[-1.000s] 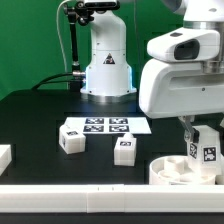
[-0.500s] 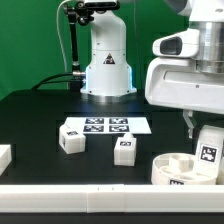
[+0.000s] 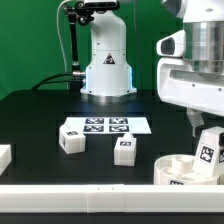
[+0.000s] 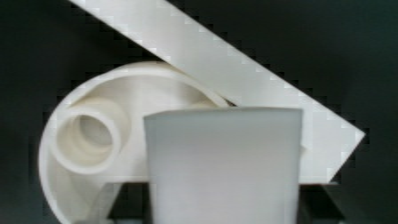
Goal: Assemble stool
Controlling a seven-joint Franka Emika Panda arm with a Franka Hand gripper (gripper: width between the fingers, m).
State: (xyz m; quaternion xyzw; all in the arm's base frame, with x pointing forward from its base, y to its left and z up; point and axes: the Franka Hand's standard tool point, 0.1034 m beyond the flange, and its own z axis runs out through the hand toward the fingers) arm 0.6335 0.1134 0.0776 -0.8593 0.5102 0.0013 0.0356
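Note:
My gripper [image 3: 206, 134] is at the exterior view's right, shut on a white stool leg [image 3: 208, 149] with a marker tag. It holds the leg slightly tilted, just above the far right part of the round white seat disc [image 3: 180, 170]. In the wrist view the held leg [image 4: 222, 160] fills the foreground between the jaws, with the seat disc [image 4: 98, 110] and one round socket [image 4: 86, 136] behind it. Two more tagged legs [image 3: 71, 137] [image 3: 124, 150] lie on the black table.
The marker board [image 3: 105, 126] lies flat behind the two loose legs. A white block [image 3: 4, 156] sits at the left edge. A white rail [image 3: 90, 202] runs along the front. The robot base [image 3: 107, 65] stands at the back.
My gripper has turned at the exterior view's right with the leg in it. The leg still hangs over the seat's right part. The loose legs have not moved.

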